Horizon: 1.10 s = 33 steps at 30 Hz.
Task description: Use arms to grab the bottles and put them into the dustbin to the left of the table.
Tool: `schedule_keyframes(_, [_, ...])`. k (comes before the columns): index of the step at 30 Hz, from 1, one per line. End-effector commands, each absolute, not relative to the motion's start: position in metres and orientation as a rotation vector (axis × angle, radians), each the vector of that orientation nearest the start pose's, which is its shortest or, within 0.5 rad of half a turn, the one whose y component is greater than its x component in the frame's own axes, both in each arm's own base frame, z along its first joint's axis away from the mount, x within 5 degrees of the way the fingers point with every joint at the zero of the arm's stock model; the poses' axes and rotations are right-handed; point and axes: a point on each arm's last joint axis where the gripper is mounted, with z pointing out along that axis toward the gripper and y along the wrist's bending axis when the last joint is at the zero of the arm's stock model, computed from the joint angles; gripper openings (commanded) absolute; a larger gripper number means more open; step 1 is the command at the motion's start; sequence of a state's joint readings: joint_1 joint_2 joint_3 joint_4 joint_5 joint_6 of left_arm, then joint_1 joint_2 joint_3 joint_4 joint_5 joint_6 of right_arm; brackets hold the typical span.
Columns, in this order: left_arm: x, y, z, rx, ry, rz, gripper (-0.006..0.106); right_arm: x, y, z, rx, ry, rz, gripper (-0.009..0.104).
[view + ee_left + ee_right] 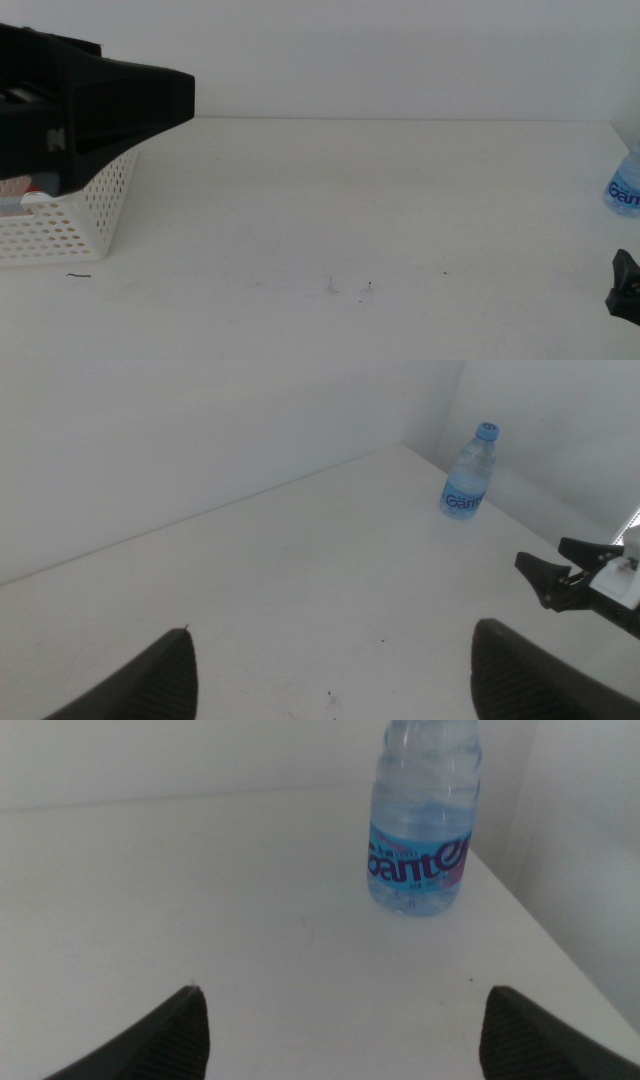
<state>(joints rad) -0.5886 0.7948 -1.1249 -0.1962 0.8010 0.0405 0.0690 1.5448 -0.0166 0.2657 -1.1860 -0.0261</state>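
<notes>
One bottle shows, a clear water bottle (420, 830) with a blue label. It stands upright near the table's far right corner and is cut by the right edge of the middle view (626, 185). My right gripper (345, 992) is open, low over the table and short of the bottle, with nothing between its jaws. Only its dark tip (625, 285) enters the middle view at the lower right. My left gripper (332, 632) is open and empty. The left arm (110, 105) hangs over the white perforated dustbin (100, 210) at the table's left. From there the bottle (467, 472) is far off.
Something reddish and grey (15, 188) lies inside the dustbin, mostly hidden by the left arm. The white table (350, 200) has a few dark specks (368, 288) near its front. A white wall runs along the back edge.
</notes>
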Motion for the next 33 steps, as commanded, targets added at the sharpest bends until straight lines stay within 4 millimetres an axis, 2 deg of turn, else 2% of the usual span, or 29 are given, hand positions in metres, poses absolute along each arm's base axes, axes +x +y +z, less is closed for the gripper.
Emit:
schedule_keyframes(1, [0.103,-0.085,0.443,0.564,1.885,-0.600,0.094,0.182,-0.013,0.134,0.184,1.816,-0.155,0.081])
schedule_keyframes(9, [0.103,-0.085,0.443,0.566,1.884,-0.599,0.094,0.221,-0.025,0.126,0.277,1.801,-0.310,0.081])
schedule_keyframes(15, [0.103,-0.085,0.443,0.564,1.885,-0.598,0.094,0.240,-0.050,0.126,0.366,1.763,-0.407,0.081])
schedule_keyframes(19, [0.103,-0.085,0.443,0.567,1.884,-0.597,0.094,0.258,-0.061,0.128,0.393,1.751,-0.407,0.081])
schedule_keyframes(24, [0.103,-0.085,0.443,0.567,1.884,-0.597,0.094,0.288,-0.065,0.126,0.348,1.817,-0.350,0.081])
schedule_keyframes(33, [0.103,-0.085,0.443,0.567,1.884,-0.597,0.094,0.326,-0.072,0.106,0.308,1.848,-0.373,0.081])
